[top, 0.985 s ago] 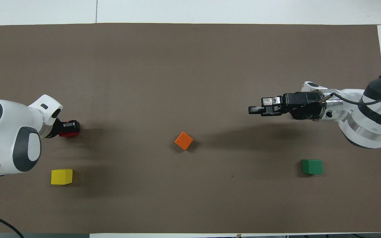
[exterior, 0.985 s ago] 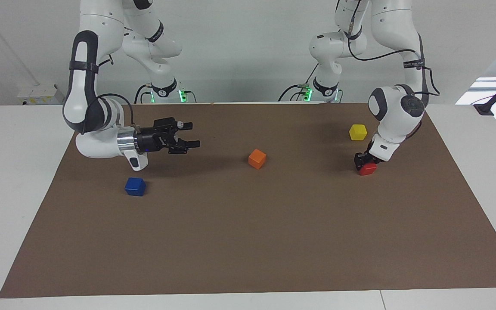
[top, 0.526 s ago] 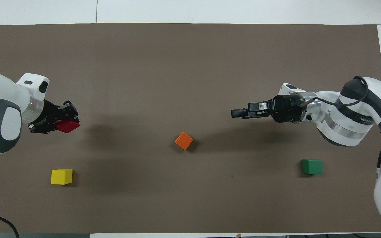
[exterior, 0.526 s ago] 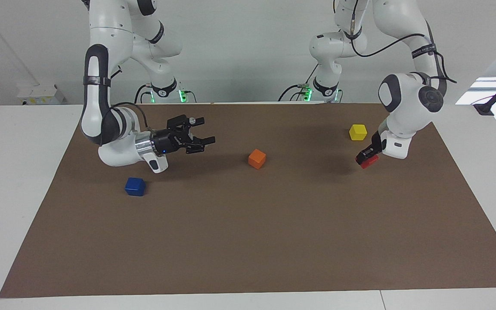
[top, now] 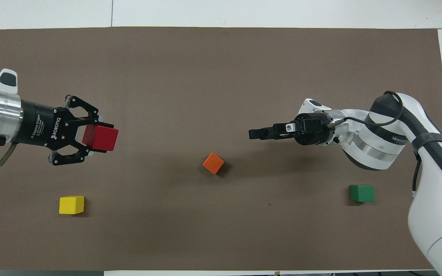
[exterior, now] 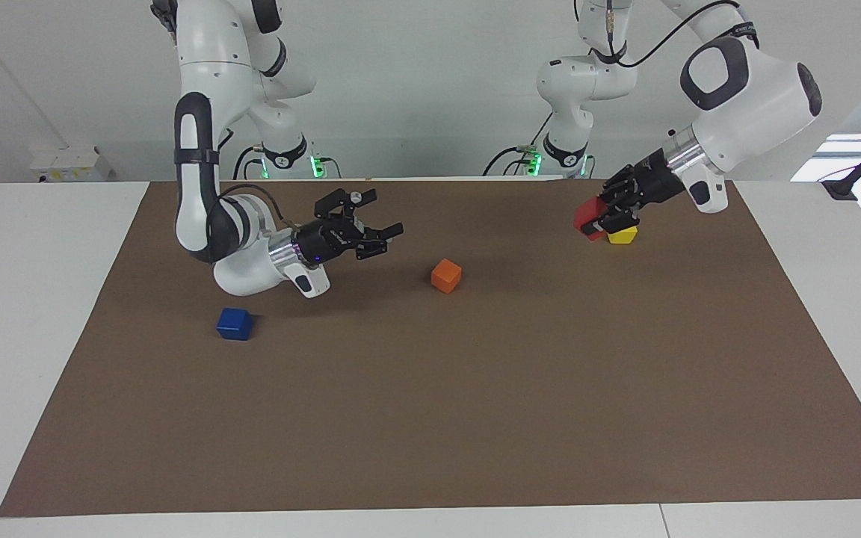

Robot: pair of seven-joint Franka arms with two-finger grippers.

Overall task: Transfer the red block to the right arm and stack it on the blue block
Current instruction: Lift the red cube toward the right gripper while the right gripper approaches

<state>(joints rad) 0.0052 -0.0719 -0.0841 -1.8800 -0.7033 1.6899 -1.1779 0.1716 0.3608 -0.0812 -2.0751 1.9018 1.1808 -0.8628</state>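
Observation:
My left gripper (exterior: 601, 218) is shut on the red block (exterior: 587, 219) and holds it up in the air, over the mat at the left arm's end. The gripper slants steeply down and points toward the table's middle; it (top: 99, 138) and the red block (top: 101, 138) also show in the overhead view. My right gripper (exterior: 382, 224) is open and empty. It is level, pointing toward the left gripper, over the mat beside the orange cube (exterior: 446, 276). It is seen edge-on in the overhead view (top: 257, 134). The blue block (exterior: 235, 323) sits on the mat at the right arm's end; the right arm hides it in the overhead view.
The orange cube (top: 213, 163) sits mid-mat between the two grippers. A yellow cube (top: 71, 204) sits near the left arm's end, partly covered by the left gripper in the facing view (exterior: 624, 236). A green cube (top: 362, 193) sits by the right arm.
My left gripper has lifted the red block off the mat and swung to a steep downward slant, pointing toward the middle. My right gripper has moved toward the middle, staying open.

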